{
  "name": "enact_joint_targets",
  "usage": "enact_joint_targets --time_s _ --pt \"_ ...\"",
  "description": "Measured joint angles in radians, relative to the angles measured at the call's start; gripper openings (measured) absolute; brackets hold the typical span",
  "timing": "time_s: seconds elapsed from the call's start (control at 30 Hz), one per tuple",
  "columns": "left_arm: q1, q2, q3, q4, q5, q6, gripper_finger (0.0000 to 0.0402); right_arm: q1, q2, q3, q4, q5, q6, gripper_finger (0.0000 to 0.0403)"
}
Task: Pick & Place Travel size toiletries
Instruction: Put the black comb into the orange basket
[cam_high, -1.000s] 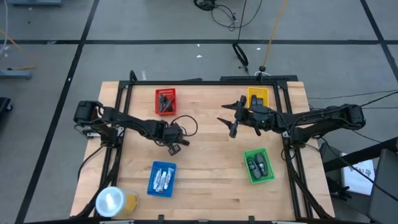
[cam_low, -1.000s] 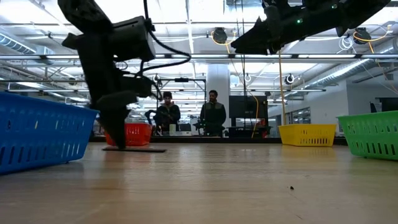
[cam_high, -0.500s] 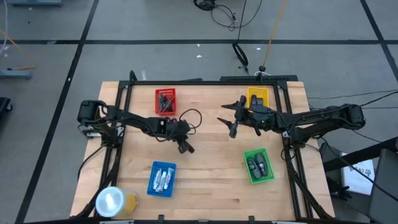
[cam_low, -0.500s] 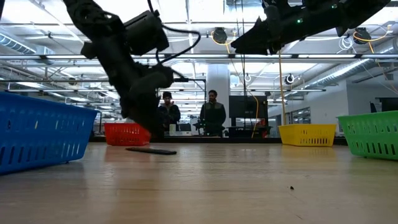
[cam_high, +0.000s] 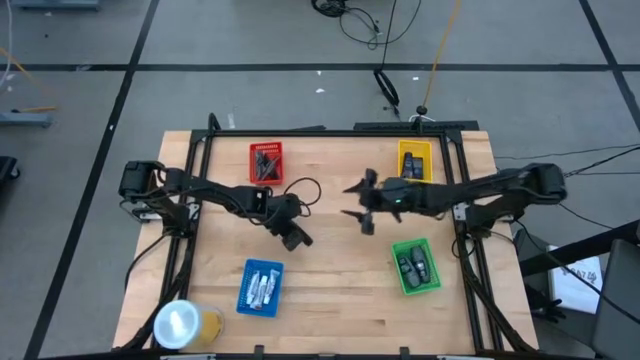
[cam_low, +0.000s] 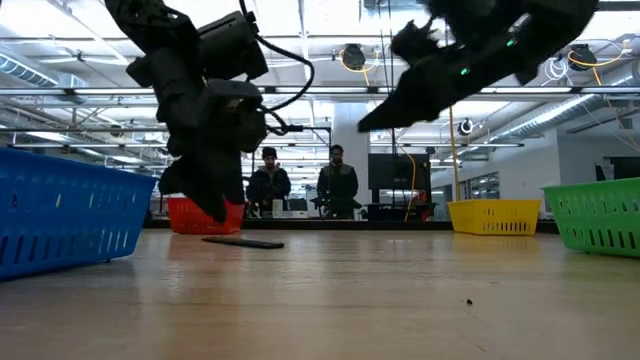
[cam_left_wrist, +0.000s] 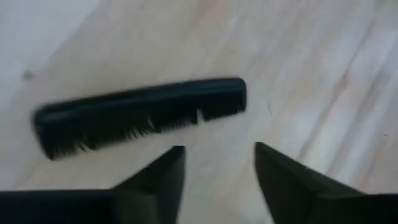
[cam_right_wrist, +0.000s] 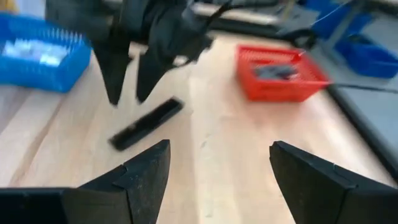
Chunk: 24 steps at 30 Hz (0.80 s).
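Note:
A slim dark comb (cam_left_wrist: 140, 118) lies flat on the bare wood near the table's middle, also seen in the right wrist view (cam_right_wrist: 146, 124) and the low view (cam_low: 243, 241). My left gripper (cam_left_wrist: 217, 152) hangs just above it, open, its fingers (cam_right_wrist: 127, 99) pointing steeply down and touching nothing. My right gripper (cam_high: 355, 205) stands open higher up, to the comb's right, pointing toward it (cam_right_wrist: 217, 149). Other toiletries lie in the trays.
Four small trays stand on the table: red (cam_high: 266, 163) at the far left, yellow (cam_high: 415, 160) at the far right, green (cam_high: 416, 266) at the near right, blue (cam_high: 261, 288) at the near left. A yellowish tub with a white lid stands at the near left corner. People stand beyond the far edge.
My left gripper has opened and let go of the comb, then risen a little and tipped; the comb stays flat on the table. My right gripper has come down and moved toward the table's left, toward the comb, still open.

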Motion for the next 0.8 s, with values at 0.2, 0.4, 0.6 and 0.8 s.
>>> enact_joint_targets --time_s 0.2,0.4,0.6,0.8 --pt "-0.01 0.01 -0.011 -0.123 -0.117 -0.145 0.03 0.0 0.242 0.121 -0.004 -0.07 -0.011 0.0265" --pt "-0.019 0.006 -0.033 -0.093 -0.157 -0.226 0.0345 0.0 0.444 0.25 -0.077 -0.1 -0.059 0.0276" --pt "-0.026 0.031 -0.036 0.005 -0.19 -0.216 0.0349 0.0 0.545 0.306 -0.105 -0.14 -0.091 0.0285" --pt "0.011 0.126 -0.036 0.241 -0.24 -0.144 0.0349 0.0 0.578 0.327 -0.087 -0.141 -0.102 0.028"
